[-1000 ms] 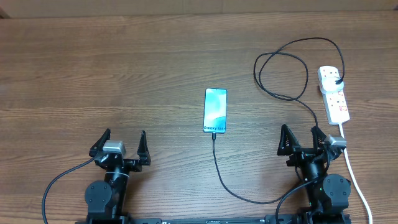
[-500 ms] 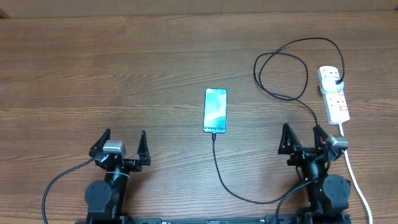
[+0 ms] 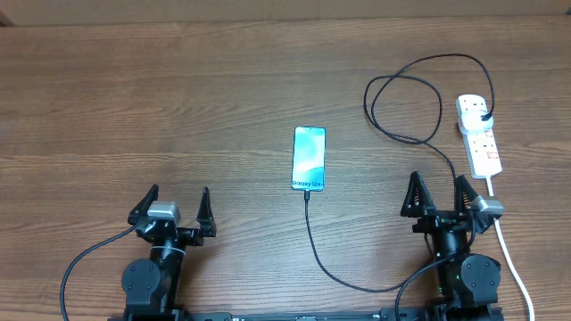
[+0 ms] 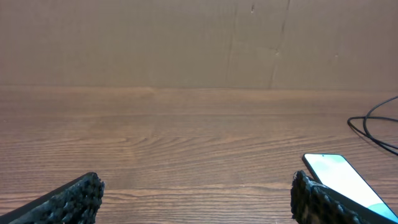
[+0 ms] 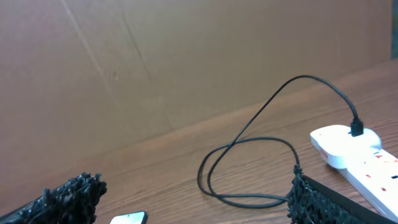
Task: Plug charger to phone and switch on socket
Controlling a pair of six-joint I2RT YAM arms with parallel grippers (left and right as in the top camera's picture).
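The phone point(image 3: 309, 158) lies flat mid-table, its blue-teal screen up; its corner also shows in the left wrist view point(image 4: 342, 180) and the right wrist view point(image 5: 127, 218). The black charger cable point(image 3: 314, 241) meets the phone's near end, curves under my right arm, loops point(image 5: 249, 168) and ends in a black plug point(image 3: 483, 113) seated in the white socket point(image 3: 480, 143), also seen at the right wrist view's edge point(image 5: 354, 155). My left gripper point(image 3: 178, 192) is open, left of and nearer than the phone. My right gripper point(image 3: 437, 180) is open, beside the socket's near end.
The socket's white lead point(image 3: 508, 254) runs toward the front edge, right of my right arm. A brown cardboard wall point(image 4: 186, 43) closes the table's far side. Both arm bases sit at the front edge.
My right gripper has shifted slightly right and away from the front edge, closer to the socket. The left arm, phone and cable have not moved.
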